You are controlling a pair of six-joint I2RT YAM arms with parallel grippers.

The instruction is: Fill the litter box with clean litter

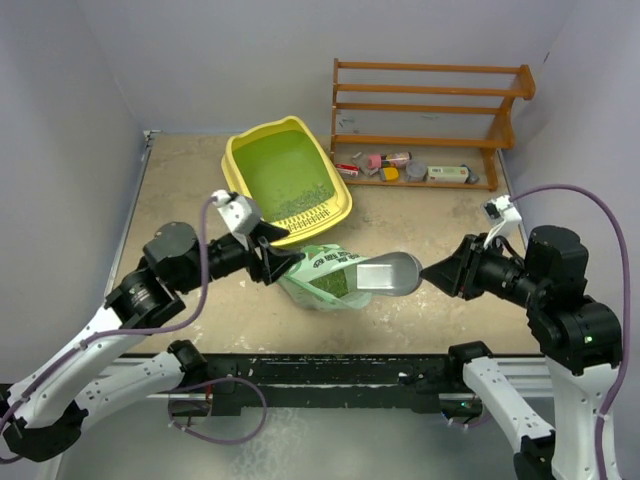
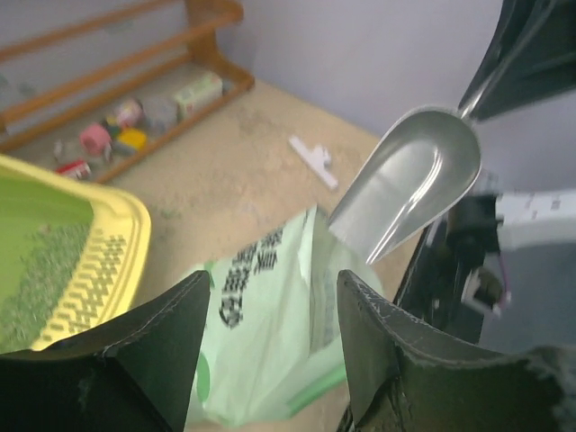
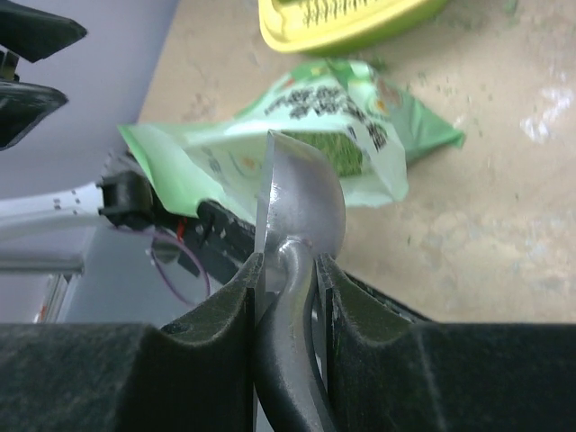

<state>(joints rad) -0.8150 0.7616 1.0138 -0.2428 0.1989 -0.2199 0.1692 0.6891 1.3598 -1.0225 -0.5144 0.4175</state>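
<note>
Roughly in the middle of the top view we see the soft pale-green plastic bag point(image 1: 312, 296) lying on the sandy, speckled table point(image 1: 180, 210), its mouth open and grey-green granules showing inside. The left fingers point(image 2: 274, 279) are spread wide at the bag's left edge; in the left wrist view the wrinkled film with dark print fills the gap between them, and they do not press it. The right fingers point(image 3: 288, 259) are clenched on the dark, narrow handle of the metal scoop point(image 1: 390, 275), whose smooth, rounded grey bowl hangs at the bag's mouth, to the right of the frame centre, and looks empty in the left wrist view.

Above the bag, just beside it, sits the litter box point(image 1: 232, 165), a glossy yellow tray with rounded corners and a slotted grille point(image 1: 300, 213) on its near rim. The clean litter point(image 1: 310, 195) makes a thin coarse patch on its green floor near the grille.

At the upper right stands a brown wooden rack point(image 1: 430, 105) with small coloured items point(image 1: 400, 165) on its lowest shelf. A small white clip point(image 2: 313, 160) lies on the table.
</note>
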